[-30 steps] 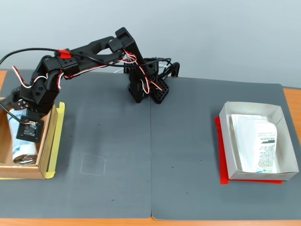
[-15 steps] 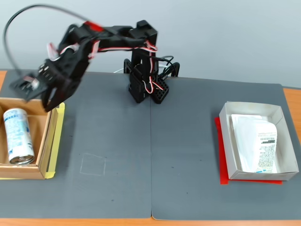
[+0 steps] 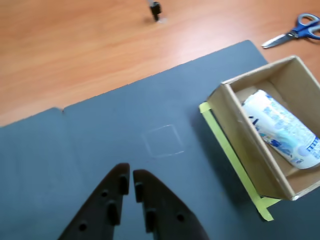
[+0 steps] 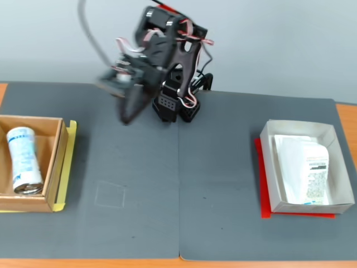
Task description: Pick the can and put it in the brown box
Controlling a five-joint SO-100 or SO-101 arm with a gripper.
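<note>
Your can (image 4: 24, 159) already lies on its side inside the brown box (image 4: 53, 163) at the left edge of the fixed view, its silver end toward the near wall, so the placing part of the job looks done. The wrist view shows the same: the can (image 3: 281, 128) rests along the floor of the box (image 3: 240, 135), touching nothing but the cardboard, with a strip of yellow tape (image 3: 230, 159) running along the box's outer wall on the dark mat (image 4: 178, 184). Your gripper (image 3: 128, 186) holds nothing; its two black fingers stand almost together, only a thin slit between them, well apart from the box and above bare mat near a faint square outline (image 3: 163, 140). In the fixed view the arm (image 4: 153, 56) is blurred, raised near its base at the back of the worktop, with the gripper (image 4: 129, 111) pointing down and clear of everything. What is left, as far as you can judge here, is only to bring the arm to rest. The white tray (image 4: 340, 184) on the right, with the printed packet (image 4: 307, 170) in it, plays no part, nor do the scissors (image 3: 295, 31) on the wooden worktop (image 3: 75, 45).
</note>
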